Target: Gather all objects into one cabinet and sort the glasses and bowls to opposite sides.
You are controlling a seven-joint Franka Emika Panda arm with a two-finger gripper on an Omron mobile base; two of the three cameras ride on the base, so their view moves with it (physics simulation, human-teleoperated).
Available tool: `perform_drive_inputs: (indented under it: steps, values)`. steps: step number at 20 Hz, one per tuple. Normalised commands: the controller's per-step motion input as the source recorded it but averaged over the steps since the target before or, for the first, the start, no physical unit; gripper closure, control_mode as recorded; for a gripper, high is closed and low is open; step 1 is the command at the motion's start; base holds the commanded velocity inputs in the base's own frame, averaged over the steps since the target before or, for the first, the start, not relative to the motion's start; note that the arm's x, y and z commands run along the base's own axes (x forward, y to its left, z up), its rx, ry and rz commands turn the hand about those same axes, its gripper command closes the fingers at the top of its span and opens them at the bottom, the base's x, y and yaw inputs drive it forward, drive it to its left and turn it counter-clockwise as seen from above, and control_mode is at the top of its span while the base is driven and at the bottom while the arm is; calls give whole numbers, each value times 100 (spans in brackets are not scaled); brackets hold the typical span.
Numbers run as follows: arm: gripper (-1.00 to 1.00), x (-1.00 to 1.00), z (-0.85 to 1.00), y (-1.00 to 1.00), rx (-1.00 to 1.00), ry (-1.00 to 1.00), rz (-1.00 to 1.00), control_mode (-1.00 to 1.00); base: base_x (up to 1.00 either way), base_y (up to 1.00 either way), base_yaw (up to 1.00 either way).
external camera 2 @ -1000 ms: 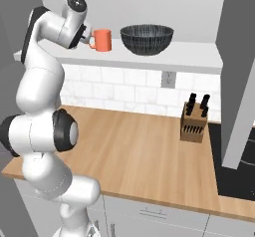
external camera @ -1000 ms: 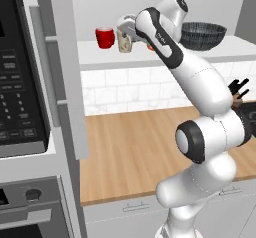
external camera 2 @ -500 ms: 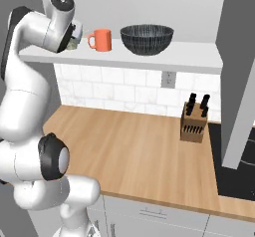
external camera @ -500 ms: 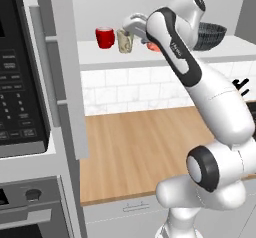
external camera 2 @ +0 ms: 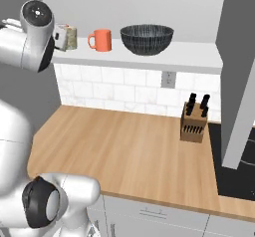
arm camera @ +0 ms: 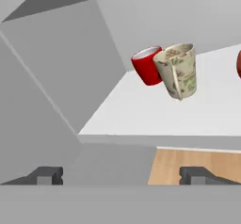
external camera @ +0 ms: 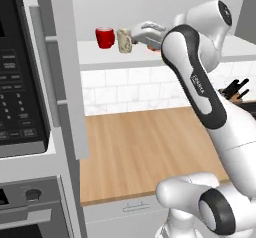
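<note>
On the white shelf board (external camera 2: pixel 164 57) of the cabinet with its doors open, the glossy red cup (external camera: pixel 105 37) stands at the left end. The speckled beige mug (external camera: pixel 124 40) sits close beside it on the right. In the hand view the red cup (arm camera: pixel 147 65) and the beige mug (arm camera: pixel 179 70) appear ahead, nearly touching. My gripper (arm camera: pixel 121 176) is open, drawn back from the mug with nothing between its fingers. In the left base view my gripper (external camera: pixel 135 34) sits just right of the mug. The salmon-orange cup (external camera 2: pixel 102 40) stands mid-shelf, and the wide dark ribbed bowl (external camera 2: pixel 147 38) is to its right.
A dark grey open door stands at the cabinet's left, with a black microwave (external camera: pixel 20 72) beyond it. Below the shelf lies a wooden counter (external camera 2: pixel 124 141) with a knife block (external camera 2: pixel 194 121) at its back right. Another grey door (external camera 2: pixel 239 71) hangs open at the right.
My gripper opened and let go of the beige mug, which stays on the shelf next to the red cup. The hand has backed away from it and the arm has swung.
</note>
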Motion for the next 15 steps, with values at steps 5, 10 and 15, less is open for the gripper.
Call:
perform_drive_inputs:
  steps: [5, 10, 15]
  values:
    - [-100, -100, 5, -78, -17, 0, 25, -100, 0, 0, 0]
    - [-100, -100, 34, -71, -26, 0, 17, -100, 0, 0, 0]
    - [-100, -100, 40, -58, -20, 0, 6, -100, 0, 0, 0]
